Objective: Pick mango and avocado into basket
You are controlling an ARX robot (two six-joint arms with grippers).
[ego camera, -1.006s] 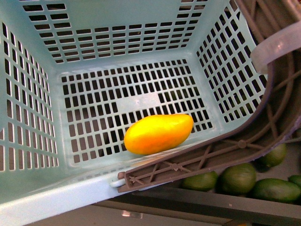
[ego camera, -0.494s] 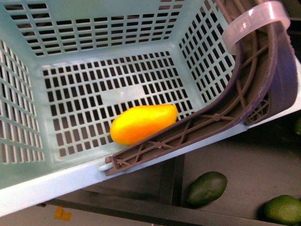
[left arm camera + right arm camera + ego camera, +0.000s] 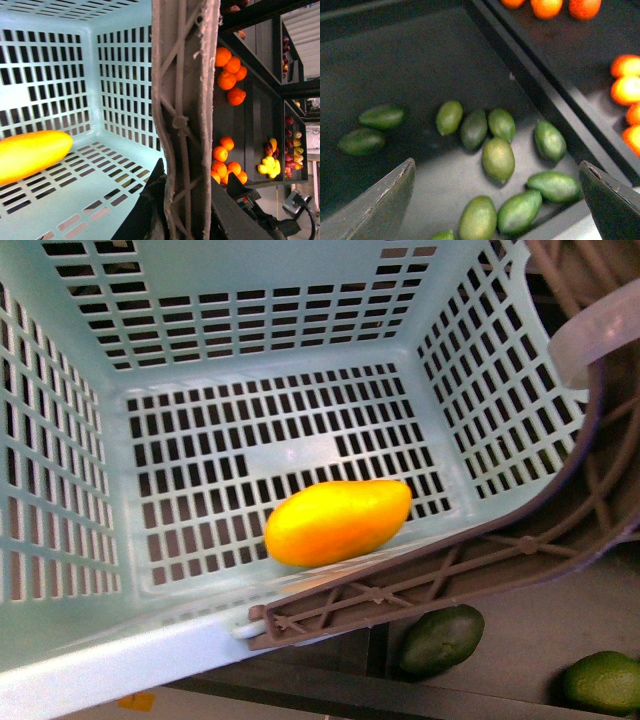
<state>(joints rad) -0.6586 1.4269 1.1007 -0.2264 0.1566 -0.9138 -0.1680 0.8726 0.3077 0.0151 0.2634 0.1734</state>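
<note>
Mango (image 3: 338, 523) was found inside the basket (image 3: 90, 660). It was laid on its side on the slotted floor, close to the near wall of the basket and just beside the brown handle (image 3: 420, 585) that ran along that rim. A white band (image 3: 600, 335) was seen on the handle, past the right wall of the basket.

In the left wrist view, the left gripper (image 3: 187, 175) was seen pressed together on the handle (image 3: 185, 100) of the basket. The lattice bar was pinched between its two dark fingers (image 3: 150, 205), one placed on the inner side of the basket and the other on the outer side. The mango (image 3: 30, 155) was shown in this view too, resting on the basket floor, well apart from the held handle. Oranges (image 3: 230, 75) were kept on dark shelves outside the basket, beyond the handle.

One avocado (image 3: 442, 638) was seen outside the basket, under the handle in the front view, on a dark shelf (image 3: 520, 630). A second green fruit (image 3: 600, 680) was placed further from the basket on the same shelf.

The right gripper (image 3: 496, 162) was spread wide and nothing was held in it. It was hung above a dark bin (image 3: 420, 60) in which many avocados (image 3: 474, 129) were scattered. How this bin stood to the basket could not be told from that view.
</note>
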